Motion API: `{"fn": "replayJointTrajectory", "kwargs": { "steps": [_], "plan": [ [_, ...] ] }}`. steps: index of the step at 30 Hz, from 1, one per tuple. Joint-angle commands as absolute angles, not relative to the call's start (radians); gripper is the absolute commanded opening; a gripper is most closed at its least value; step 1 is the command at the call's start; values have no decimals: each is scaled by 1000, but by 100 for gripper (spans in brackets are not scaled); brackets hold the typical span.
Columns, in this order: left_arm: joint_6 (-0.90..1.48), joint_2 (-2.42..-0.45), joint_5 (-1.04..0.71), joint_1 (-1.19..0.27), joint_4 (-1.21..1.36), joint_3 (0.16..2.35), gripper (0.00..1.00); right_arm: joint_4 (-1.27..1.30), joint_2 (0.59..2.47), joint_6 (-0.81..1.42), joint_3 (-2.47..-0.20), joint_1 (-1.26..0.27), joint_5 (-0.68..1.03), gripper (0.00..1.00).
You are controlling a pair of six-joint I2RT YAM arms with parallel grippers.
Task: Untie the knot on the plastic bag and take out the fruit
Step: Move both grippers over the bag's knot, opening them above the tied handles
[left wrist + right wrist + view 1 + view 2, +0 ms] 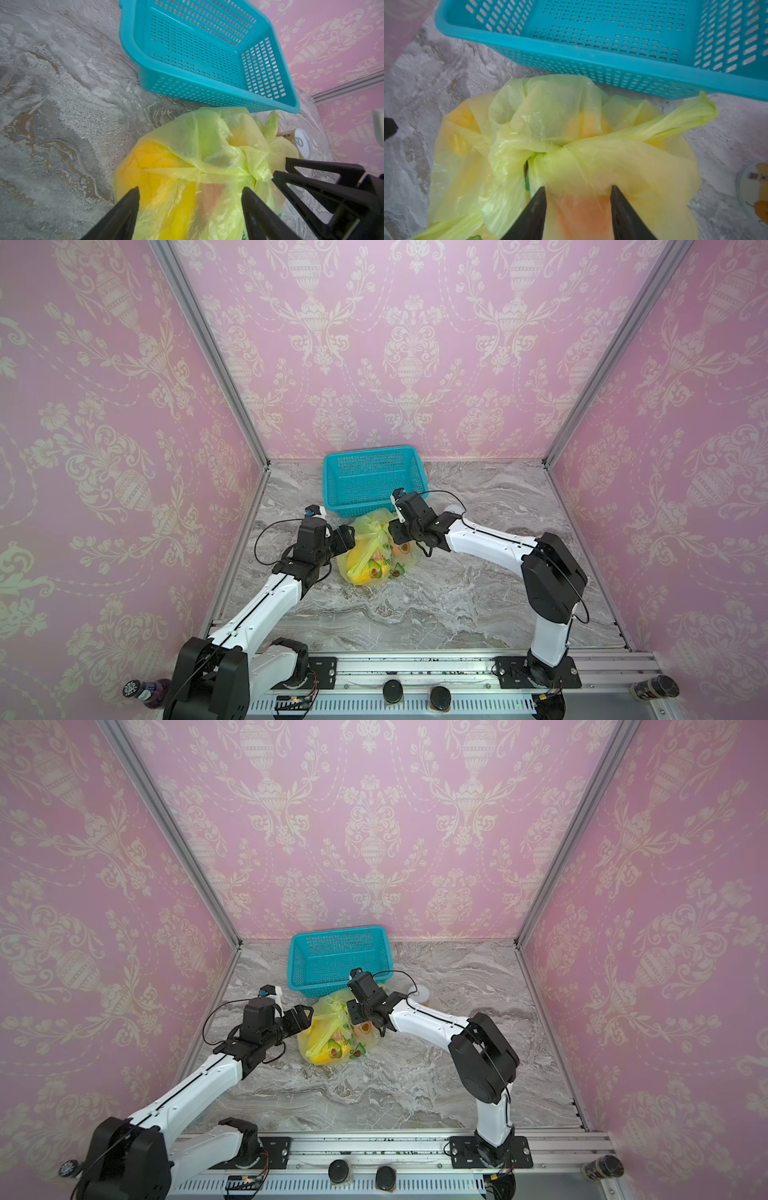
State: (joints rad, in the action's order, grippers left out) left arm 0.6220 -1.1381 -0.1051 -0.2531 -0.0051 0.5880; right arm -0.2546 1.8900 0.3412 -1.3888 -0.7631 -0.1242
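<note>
The plastic bag (pixel 374 553) (pixel 337 1038), thin yellow-green film with avocado prints, lies on the marble table just in front of the basket. Its knot (pixel 544 152) (pixel 250 174) sits on top, with one loose handle end (pixel 691 118) sticking out. Fruit shows through the film: yellow (pixel 153 166) and orange (pixel 579 218). My left gripper (pixel 191 192) (pixel 347 539) is open, its fingers straddling the bag's left side. My right gripper (pixel 578 188) (pixel 395 533) is narrower but open, tips pressed into the film just short of the knot.
A teal mesh basket (pixel 374 456) (pixel 337 934) (pixel 133 52) (pixel 529 43) stands right behind the bag, with nothing in it. A small round can (pixel 455 509) (pixel 302 143) (pixel 756 187) lies to the bag's right, behind my right arm. Pink walls enclose the table.
</note>
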Motion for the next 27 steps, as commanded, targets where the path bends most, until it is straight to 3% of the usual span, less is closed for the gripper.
{"fn": "replayJointTrajectory", "kwargs": {
  "steps": [1,6,21,27],
  "plan": [
    [574,-1172,-104,-298,22,629,79,-302,1895,356,-1414,-768,-195,27],
    [559,-1245,-133,-350,22,671,79,-249,1843,374,-1340,-768,-240,0],
    [535,-1371,-217,-394,25,726,81,-44,1621,419,-1029,-801,-223,0],
    [539,-1413,-247,-396,36,762,81,-40,1595,426,-1003,-810,-225,0]
  ]
}}
